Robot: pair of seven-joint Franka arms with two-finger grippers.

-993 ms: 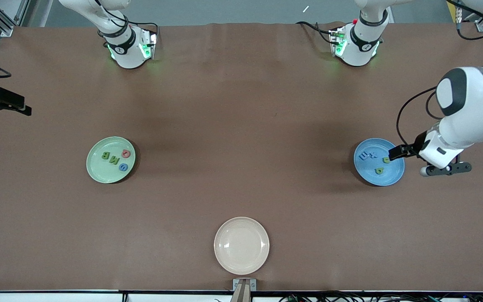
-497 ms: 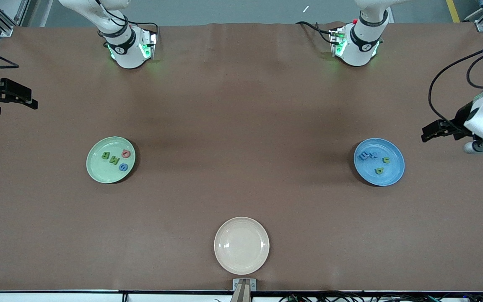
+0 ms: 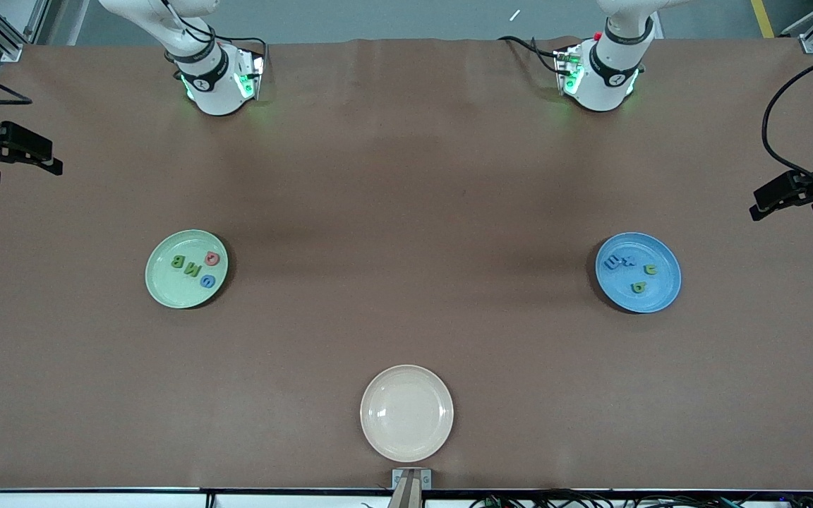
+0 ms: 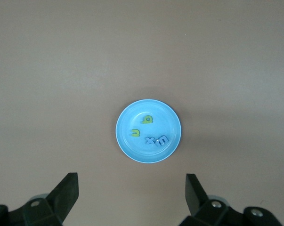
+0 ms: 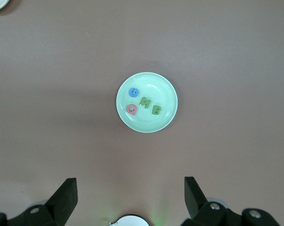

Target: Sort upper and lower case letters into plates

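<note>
Already the right gripper point(image 3: 22, 152) hangs with fingers wide and empty at the right arm's end of the brown desk point(image 3: 406, 212). The pale green round plate point(image 3: 166, 289) holds four chunky capitals point(image 3: 195, 269); the cream-beige plate point(image 3: 406, 413) sits bare; the bright blue plate point(image 3: 657, 296) holds four small letters point(image 3: 630, 271). The left gripper point(image 3: 780, 199), also wide, hangs empty over its desk end. Little seems left to spoil, though a needless reach could nudge a plate.

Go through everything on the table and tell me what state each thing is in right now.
Pale green plate: holds four letters.
Bright blue plate: holds four letters.
Cream plate: nothing in it.
Left pincer: open, holding nothing, raised at the left arm's end of the table.
Right pincer: open, holding nothing, raised at the right arm's end.
</note>
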